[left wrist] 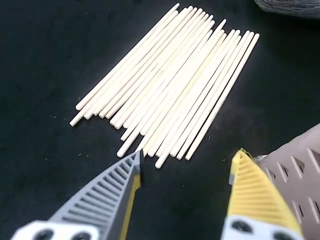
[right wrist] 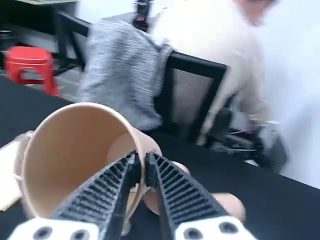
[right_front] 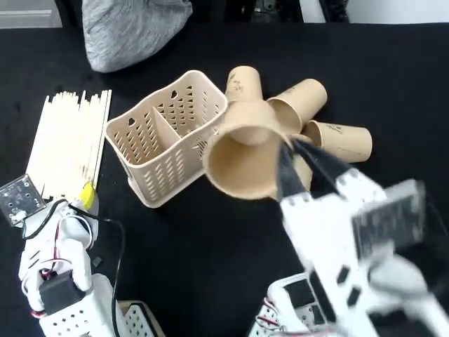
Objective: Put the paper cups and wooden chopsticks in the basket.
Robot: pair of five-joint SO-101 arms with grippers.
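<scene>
The right end effector point(right wrist: 141, 159) pinches the rim of a paper cup point(right_front: 242, 158) raised just beside the basket point(right_front: 163, 179), so I'd centre it over a compartment and release low; the left end effector point(left wrist: 189, 155) hangs open over the chopsticks point(left wrist: 170, 85) beside the basket.

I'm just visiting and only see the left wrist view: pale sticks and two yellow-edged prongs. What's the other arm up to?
Observer: Its jaws are shut on the rim of a paper cup, held above the table.
Operator: Where will it go?
Observer: Probably the basket next to it, which has two compartments.
Operator: Any more cups?
Observer: Several more cups lie on their sides beside the basket.
</scene>
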